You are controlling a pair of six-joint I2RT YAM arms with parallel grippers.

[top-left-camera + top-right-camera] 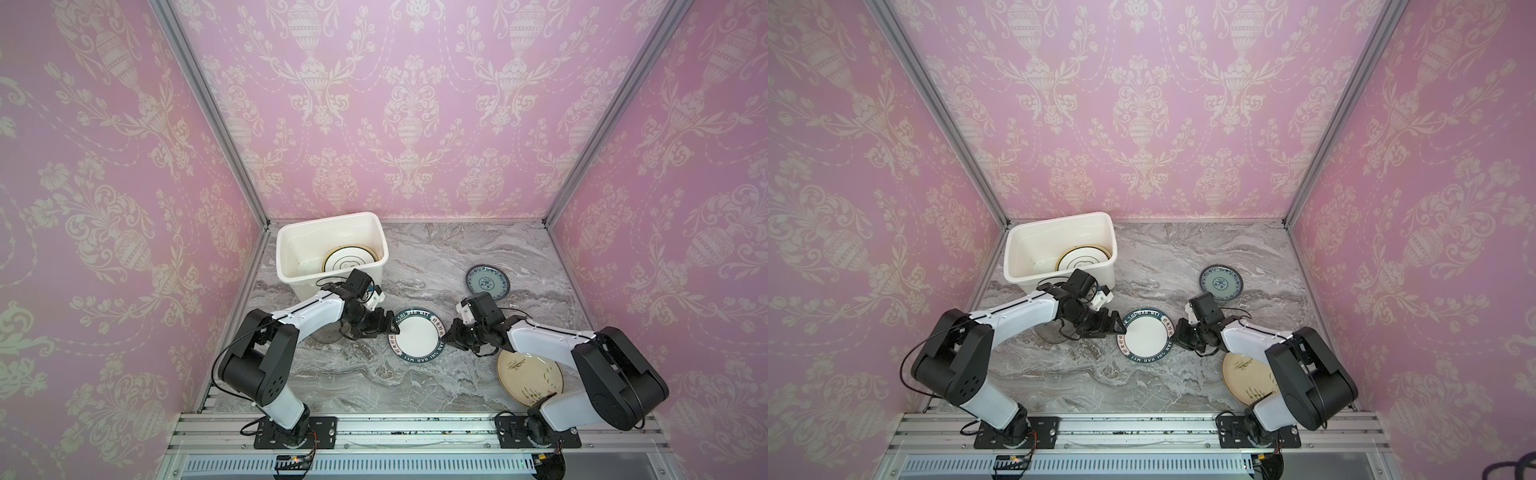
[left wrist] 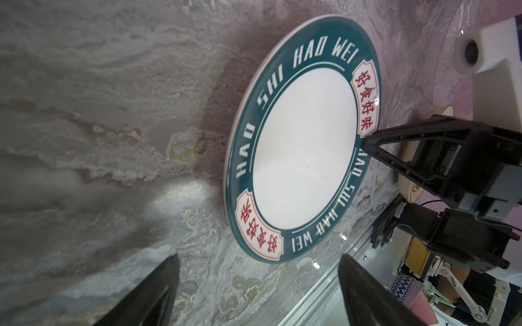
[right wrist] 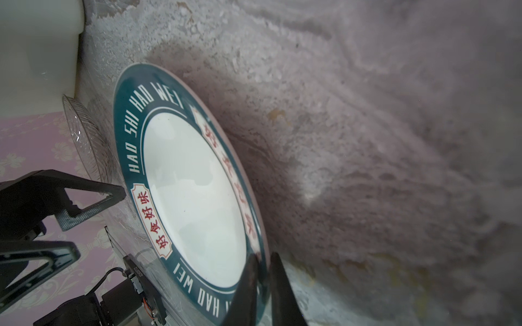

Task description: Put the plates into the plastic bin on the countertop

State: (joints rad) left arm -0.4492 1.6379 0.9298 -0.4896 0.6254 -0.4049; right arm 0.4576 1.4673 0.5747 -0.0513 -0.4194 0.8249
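Bin [image 1: 299,282]: white tub at the back left of the countertop [image 1: 374,382]. We take it as our landmark.
Bin contents: we see a stack of plates [image 1: 347,259] lying inside against its right wall. The top one is white with a thin dark rim line.
Green plate [image 1: 417,335]: white centre, dark green lettered rim. It sits on the countertop in front of the bin, off the bin's front right corner and apart from it. We cannot tell whether it lies flat or is tipped.
Right gripper [image 3: 264,255]: clamped on the green plate's rim on the side away from the bin, with one finger over the rim and one under.
Left gripper [image 2: 258,256]: jaws spread wide with nothing between them, at the green plate's bin-side edge. We cannot tell whether it touches the plate.
Glass plate [image 3: 84,138]: clear, just in front of the bin, partly under the left arm.
Blue plate [image 1: 487,282]: right of the bin, well apart.
Cream plate [image 1: 525,376]: farthest from the bin, partly under the right arm.
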